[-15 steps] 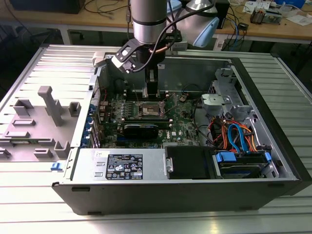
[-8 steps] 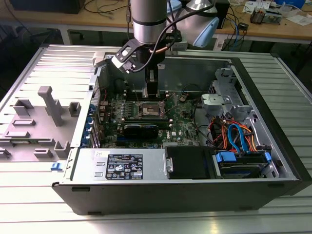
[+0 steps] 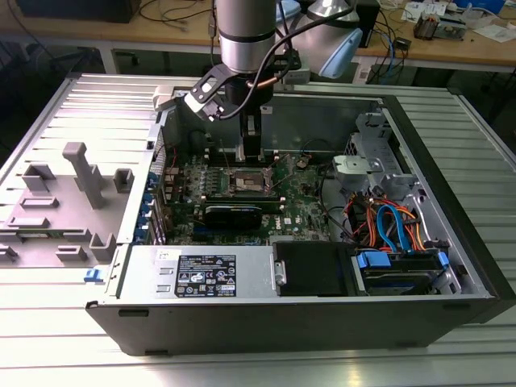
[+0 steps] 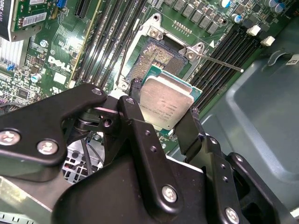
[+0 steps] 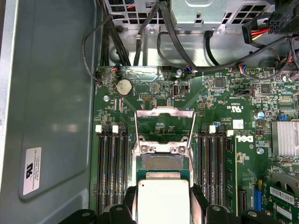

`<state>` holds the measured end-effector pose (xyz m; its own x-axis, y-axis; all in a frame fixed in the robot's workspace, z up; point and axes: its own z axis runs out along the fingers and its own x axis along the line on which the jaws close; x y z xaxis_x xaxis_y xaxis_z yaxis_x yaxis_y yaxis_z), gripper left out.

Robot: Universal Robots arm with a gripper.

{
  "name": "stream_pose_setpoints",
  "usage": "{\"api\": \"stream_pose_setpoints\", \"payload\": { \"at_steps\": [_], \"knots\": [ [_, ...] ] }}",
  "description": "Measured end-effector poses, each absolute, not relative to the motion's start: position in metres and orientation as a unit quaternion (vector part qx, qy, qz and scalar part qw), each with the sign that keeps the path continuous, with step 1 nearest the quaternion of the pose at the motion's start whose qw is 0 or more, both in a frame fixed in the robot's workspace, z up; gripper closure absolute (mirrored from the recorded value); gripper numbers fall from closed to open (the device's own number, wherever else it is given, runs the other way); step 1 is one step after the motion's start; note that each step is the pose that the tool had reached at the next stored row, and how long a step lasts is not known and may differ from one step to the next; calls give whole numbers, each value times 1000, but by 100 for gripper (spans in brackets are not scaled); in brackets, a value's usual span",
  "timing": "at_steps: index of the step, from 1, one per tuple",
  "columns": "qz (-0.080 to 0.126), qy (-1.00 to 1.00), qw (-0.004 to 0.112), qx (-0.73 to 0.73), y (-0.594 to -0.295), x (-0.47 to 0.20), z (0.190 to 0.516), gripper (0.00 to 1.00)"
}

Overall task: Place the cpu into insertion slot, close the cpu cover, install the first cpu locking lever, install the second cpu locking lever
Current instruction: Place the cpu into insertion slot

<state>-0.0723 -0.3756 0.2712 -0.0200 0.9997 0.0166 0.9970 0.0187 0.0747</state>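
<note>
My gripper [image 4: 164, 108] is shut on the cpu [image 4: 166, 99], a flat square chip with a silver-grey top, pinched by two opposite edges between black fingers [image 4: 135, 95]. The chip hangs just above the insertion slot [image 4: 152, 59], covering part of its dark pin field. In the first wrist view the cpu [image 5: 163, 200] sits over the near side of the insertion slot [image 5: 161, 162]. The cpu cover [image 5: 164, 110] stands swung open beyond it. A thin locking lever [image 4: 219, 63] sticks out beside the socket. In the exterior view the gripper [image 3: 251, 157] hangs inside the open computer case over the insertion slot [image 3: 246, 182].
Long black memory slots [image 5: 114, 168] flank the socket on both sides. A coin battery [image 5: 124, 87] and cables [image 5: 140, 37] lie beyond it, and a finned heat sink [image 5: 285, 137] stands to one side. The case holds a power supply [image 3: 201, 274] and a drive cage [image 3: 395, 234].
</note>
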Motion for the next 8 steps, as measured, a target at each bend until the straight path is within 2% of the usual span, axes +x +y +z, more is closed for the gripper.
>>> {"api": "stream_pose_setpoints", "payload": {
  "at_steps": [8],
  "knots": [
    [40, 713, 28, 699, -376, -73, 266, 46]
  ]
}}
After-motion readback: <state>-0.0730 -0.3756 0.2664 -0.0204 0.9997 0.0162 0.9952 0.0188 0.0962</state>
